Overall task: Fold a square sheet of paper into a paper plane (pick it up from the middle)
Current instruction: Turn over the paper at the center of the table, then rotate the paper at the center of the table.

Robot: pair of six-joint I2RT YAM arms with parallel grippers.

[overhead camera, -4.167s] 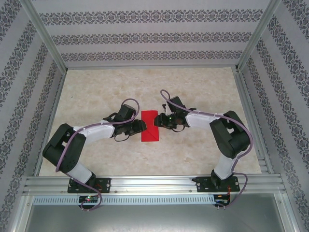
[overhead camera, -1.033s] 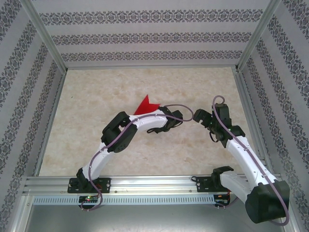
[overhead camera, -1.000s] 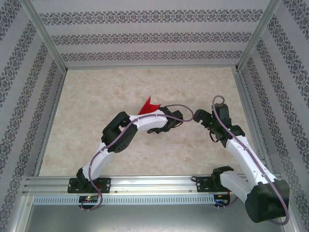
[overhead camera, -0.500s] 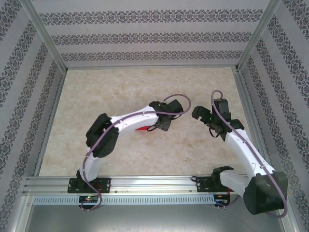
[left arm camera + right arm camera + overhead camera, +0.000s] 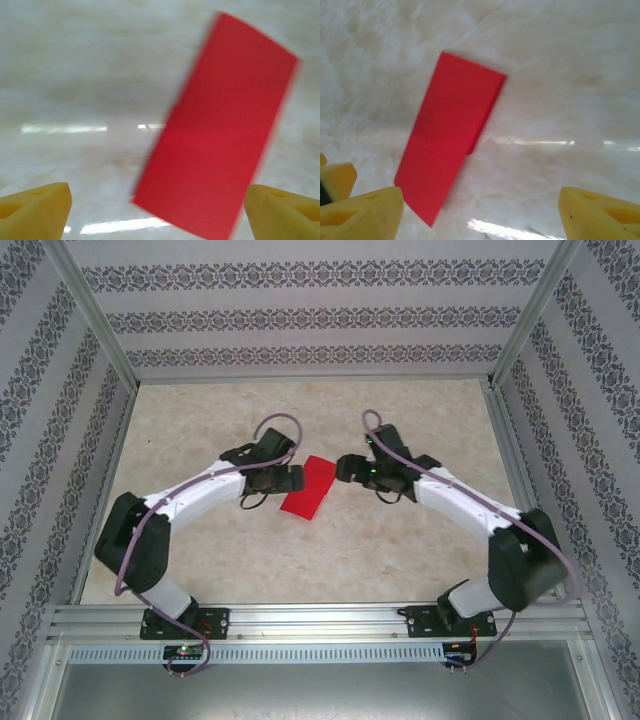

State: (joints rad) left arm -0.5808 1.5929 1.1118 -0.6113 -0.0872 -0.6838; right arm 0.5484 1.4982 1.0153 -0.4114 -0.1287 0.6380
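Folded red paper (image 5: pixel 308 487) lies flat on the tabletop (image 5: pixel 400 540), left claw (image 5: pixel 291 477) at its 9 o'clock, right claw (image 5: pixel 344 467) at 2 o'clock, both spread.

Cream marble-patterned tabletop (image 5: pixel 200 420) is lying flat within an enclosure and is reflecting light in pale streaks. Wallpapered panels (image 5: pixel 320 315) bearing grey ornamental bands are standing along its back and both sides. Aluminium posts (image 5: pixel 92 312) are rising at the back corners. An aluminium rail (image 5: pixel 320 618) is running along the near edge, a perforated strip (image 5: pixel 320 652) lying just beside it.
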